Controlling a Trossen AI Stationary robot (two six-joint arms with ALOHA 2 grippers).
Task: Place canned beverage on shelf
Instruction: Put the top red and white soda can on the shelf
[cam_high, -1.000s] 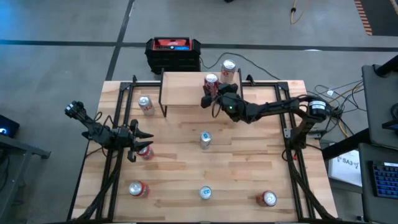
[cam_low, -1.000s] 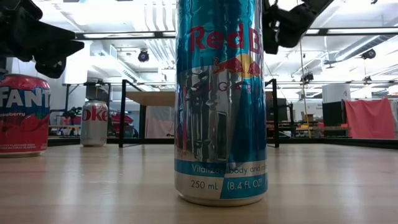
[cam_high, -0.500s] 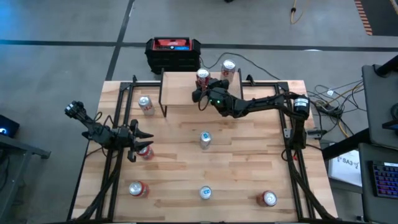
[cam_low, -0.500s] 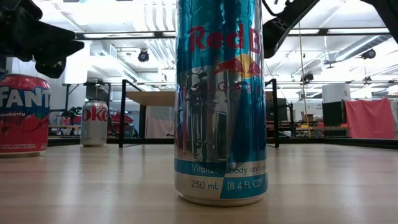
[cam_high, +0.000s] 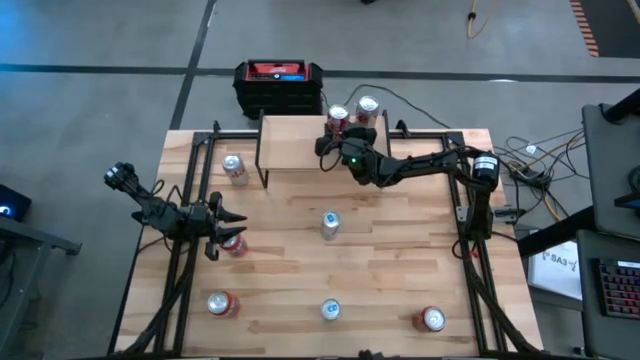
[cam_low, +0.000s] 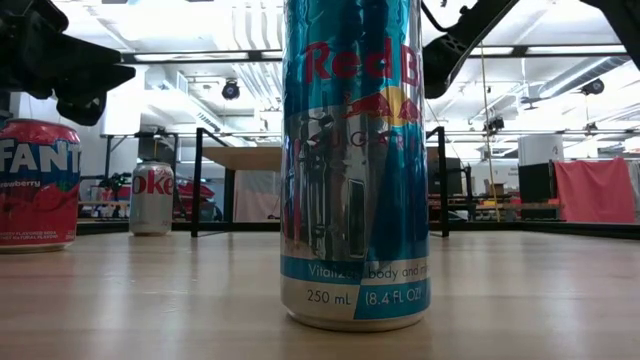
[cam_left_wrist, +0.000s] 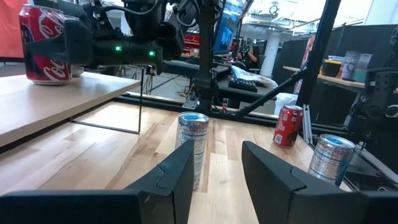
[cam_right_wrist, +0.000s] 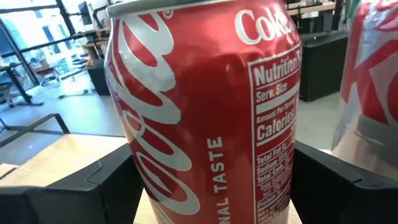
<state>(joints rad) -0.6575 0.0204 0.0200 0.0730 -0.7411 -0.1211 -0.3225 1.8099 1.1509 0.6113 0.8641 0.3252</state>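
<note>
The light wooden plank worktop (cam_high: 400, 260) in its black metal frame carries everything here. At its far edge stands the shelf (cam_high: 290, 140), a small raised rack with a pale rectangular wooden top board on thin black legs; beyond it on the floor sits a black-and-red box (cam_high: 279, 85).

The right arm reaches across from the right side, and the right pincer (cam_high: 338, 135) sits at the shelf's right end, its two dark fingers closed on either side of the red Coca-Cola can (cam_high: 337, 118). The right wrist view shows that can (cam_right_wrist: 199, 112) upright between the fingers, with a silver-and-red can (cam_high: 367, 108) just beside it. In the left wrist view the red can's base rests on the top board.

The left arm waits at the left edge of the worktop; the left pincer (cam_high: 222, 228) is partly open and empty, just beside a red can (cam_high: 235, 245).

A tall blue-and-silver Red Bull can (cam_high: 330, 224) stands mid-worktop. Other cans are scattered: a silver Diet Coke can (cam_high: 235, 168) left of the shelf, and three along the near edge.
</note>
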